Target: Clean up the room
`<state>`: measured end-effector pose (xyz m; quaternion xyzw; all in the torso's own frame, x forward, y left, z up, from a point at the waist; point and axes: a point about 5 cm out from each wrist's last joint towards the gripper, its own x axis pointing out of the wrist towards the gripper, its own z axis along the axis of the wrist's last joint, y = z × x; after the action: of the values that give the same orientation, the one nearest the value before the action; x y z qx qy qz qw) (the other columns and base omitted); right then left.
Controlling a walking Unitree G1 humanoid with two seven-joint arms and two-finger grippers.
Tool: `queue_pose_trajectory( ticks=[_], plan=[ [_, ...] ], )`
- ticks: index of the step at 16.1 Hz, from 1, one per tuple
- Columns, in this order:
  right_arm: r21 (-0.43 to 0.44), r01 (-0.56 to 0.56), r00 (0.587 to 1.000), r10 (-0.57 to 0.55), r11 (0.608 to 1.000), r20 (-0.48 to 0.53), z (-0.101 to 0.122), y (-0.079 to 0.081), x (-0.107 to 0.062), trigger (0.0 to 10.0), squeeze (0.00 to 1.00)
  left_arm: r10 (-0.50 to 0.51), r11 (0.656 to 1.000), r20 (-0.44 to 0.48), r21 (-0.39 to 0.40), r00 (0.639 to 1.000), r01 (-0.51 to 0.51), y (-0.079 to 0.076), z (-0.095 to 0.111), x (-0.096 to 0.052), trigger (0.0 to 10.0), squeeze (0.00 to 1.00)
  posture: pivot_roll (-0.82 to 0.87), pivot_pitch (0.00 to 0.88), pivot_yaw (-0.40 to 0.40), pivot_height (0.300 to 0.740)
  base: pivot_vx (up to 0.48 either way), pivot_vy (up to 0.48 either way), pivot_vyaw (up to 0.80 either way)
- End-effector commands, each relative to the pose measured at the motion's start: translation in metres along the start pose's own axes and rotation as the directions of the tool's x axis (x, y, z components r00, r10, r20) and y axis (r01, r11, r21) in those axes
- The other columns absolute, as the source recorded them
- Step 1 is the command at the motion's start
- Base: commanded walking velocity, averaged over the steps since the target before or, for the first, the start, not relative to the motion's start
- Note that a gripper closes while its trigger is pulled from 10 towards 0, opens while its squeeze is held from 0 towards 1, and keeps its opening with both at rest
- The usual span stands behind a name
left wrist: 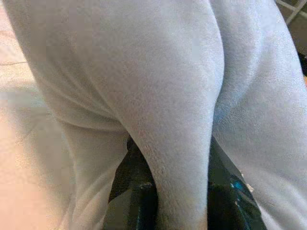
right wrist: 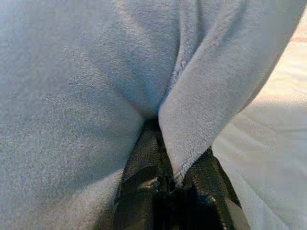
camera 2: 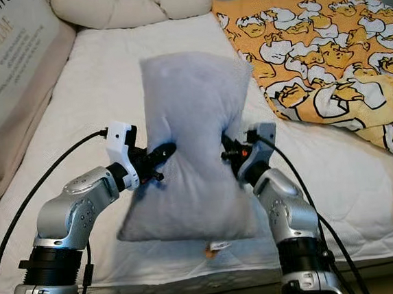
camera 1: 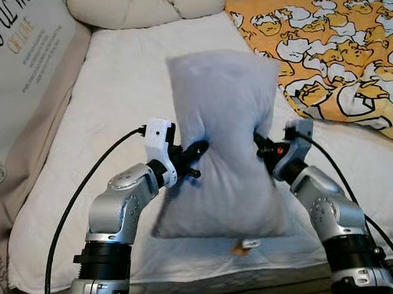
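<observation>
Both arms are up over the bed (camera 1: 109,93) and the pillow (camera 1: 220,138) is caught between them, held upright above the mattress near the bed's front edge. The left gripper (camera 1: 198,149) bites into the pillow's left side at its waist, jaws pinched tight on a fold of the pale fabric, and the wrist view confirms it, cloth bulging up between the black fingers (left wrist: 132,191). The right gripper (camera 1: 259,141) does the same on the opposite side, jaws clamped narrow on a ridge of fabric. The pillow sags below the two grips, its lower corners drooping towards the bed. Beyond the pillow, at the head of the bed, lies a long cream bolster (camera 1: 143,7); off to the pillow's right, a yellow duck blanket (camera 1: 339,45) is spread. This looks like the carry step of tidying: the pillow lifted, not yet placed. Next it probably wants both arms moving together towards the bolster, then releasing evenly so it lands flat.
</observation>
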<state>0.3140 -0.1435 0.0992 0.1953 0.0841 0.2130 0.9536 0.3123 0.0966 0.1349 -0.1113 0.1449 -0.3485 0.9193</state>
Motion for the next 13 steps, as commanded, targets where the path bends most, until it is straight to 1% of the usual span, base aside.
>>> queue_pose_trajectory(
  ticks=[1,3,5,6,7,8,9,10,11,12,13],
  plan=[
    [-0.020,-0.060,0.998,0.061,0.998,0.016,0.006,0.018,0.008,0.0,0.00,-0.027,0.998,0.035,0.056,0.999,0.025,-0.010,0.009,0.004,0.0,0.00,-0.03,0.000,0.039,0.740,0.000,0.000,0.00],
    [-0.007,-0.058,0.998,0.059,0.998,0.019,0.007,0.020,0.007,0.0,0.00,-0.016,0.998,0.036,0.065,0.999,0.014,-0.011,0.009,0.003,0.0,0.00,-0.03,0.000,0.037,0.740,0.000,0.000,0.00],
    [-0.024,-0.060,0.998,0.060,0.998,0.009,0.006,0.020,0.006,0.0,0.00,-0.014,0.996,0.064,0.094,0.998,0.008,-0.014,0.010,0.003,0.0,0.00,-0.02,0.000,0.025,0.740,0.000,0.000,0.00],
    [-0.042,-0.046,0.999,0.047,0.998,0.009,0.005,0.020,0.005,1.7,0.00,0.024,0.987,0.119,0.158,0.993,-0.043,-0.014,0.016,0.001,0.0,0.00,-0.02,0.000,0.022,0.740,0.000,0.000,0.00],
    [-0.032,-0.020,1.000,0.020,0.999,-0.003,0.004,0.020,0.006,10.0,0.00,0.072,0.981,0.093,0.174,0.993,-0.088,-0.011,0.014,0.002,10.0,0.00,-0.02,0.000,0.023,0.740,0.000,0.000,0.00],
    [-0.022,-0.026,0.999,0.026,0.999,-0.024,0.002,0.021,0.007,10.0,0.00,0.101,0.975,0.088,0.191,0.991,-0.117,-0.008,0.013,0.002,10.0,0.00,-0.02,0.000,0.025,0.740,0.000,0.000,0.00],
    [-0.045,-0.033,0.999,0.032,0.998,-0.024,0.001,0.023,0.006,10.0,0.00,0.116,0.974,0.111,0.184,0.987,-0.135,-0.004,0.016,0.001,10.0,0.00,-0.02,0.000,0.028,0.740,0.000,0.000,0.00],
    [-0.056,-0.031,0.999,0.030,0.998,-0.018,0.001,0.024,0.006,10.0,0.00,0.111,0.976,0.123,0.172,0.986,-0.132,-0.004,0.017,0.000,10.0,0.00,-0.02,0.000,0.028,0.740,0.000,0.000,0.00],
    [-0.057,-0.015,0.999,0.013,0.998,-0.038,-0.003,0.023,0.006,10.0,0.00,0.121,0.972,0.122,0.185,0.985,-0.142,-0.002,0.018,0.000,10.0,0.00,-0.02,0.000,0.031,0.740,0.000,0.000,0.00],
    [-0.055,-0.014,0.999,0.012,0.998,-0.036,-0.003,0.023,0.006,10.0,0.00,0.122,0.973,0.124,0.181,0.985,-0.143,-0.001,0.018,-0.001,10.0,0.00,-0.02,0.000,0.031,0.740,0.000,0.000,0.00],
    [-0.053,-0.014,0.999,0.013,0.998,-0.030,-0.003,0.024,0.006,10.0,0.00,0.126,0.972,0.129,0.183,0.984,-0.149,-0.001,0.018,-0.001,10.0,0.00,-0.02,0.000,0.035,0.740,0.000,0.300,-0.55]
  ],
)
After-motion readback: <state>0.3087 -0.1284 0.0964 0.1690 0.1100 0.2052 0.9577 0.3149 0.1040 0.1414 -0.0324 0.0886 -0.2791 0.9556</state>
